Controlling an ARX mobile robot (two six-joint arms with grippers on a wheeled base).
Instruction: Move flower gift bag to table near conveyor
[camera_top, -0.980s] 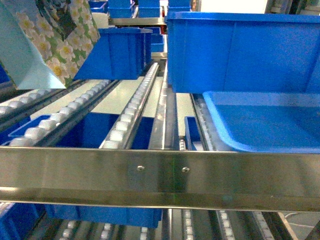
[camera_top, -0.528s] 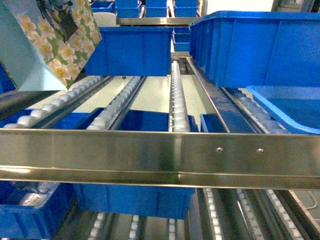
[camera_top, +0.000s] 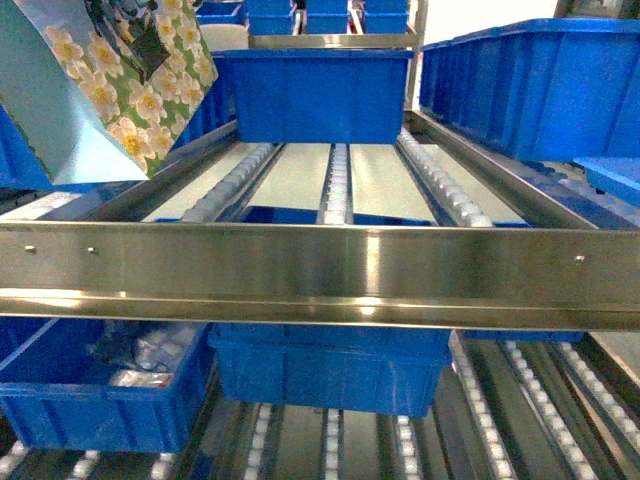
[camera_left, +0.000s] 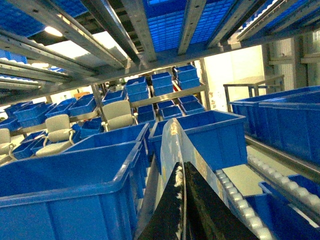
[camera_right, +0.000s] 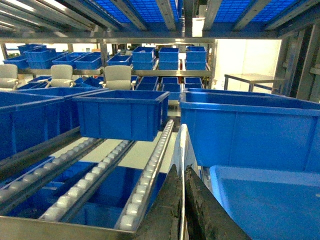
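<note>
The flower gift bag hangs tilted at the top left of the head view, with its daisy print and a pale blue side showing. In the left wrist view I see the bag edge-on, and my left gripper is shut on it. My right gripper is shut on a thin pale sheet; I cannot tell what this sheet is. It does not show in the head view. The conveyor has tracks of white rollers running ahead behind a steel rail. The table is out of view.
Blue crates crowd the rack: one at the far end of the rollers, a long one on the right, and two on the lower level. A big crate stands left of the bag. A blue tray lies right of my right gripper.
The head view has swung left, so the crates and rollers slid right and the steel rail rose in frame. The bag kept its place at the top left.
</note>
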